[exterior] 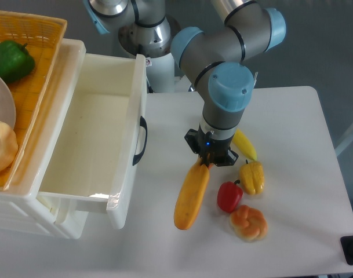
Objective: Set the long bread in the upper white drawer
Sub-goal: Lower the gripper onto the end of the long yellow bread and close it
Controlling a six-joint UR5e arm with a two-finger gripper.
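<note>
Above the desk (pixel 304 116), the tool (pixel 209 164) meets the long bread's (pixel 192 197) upper end; grip unclear; loaf slants down-left, upper white drawer (pixel 95 133) open rightward

Long bread in the air above a white table (pixel 292 116) holding a red pepper (pixel 229 197), yellow pepper (pixel 253 177), banana (pixel 244 145), knotted bun (pixel 248 222).

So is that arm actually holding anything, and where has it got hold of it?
It looks so: the gripper sits at the upper end of the long bread, though its fingers are hidden.
</note>
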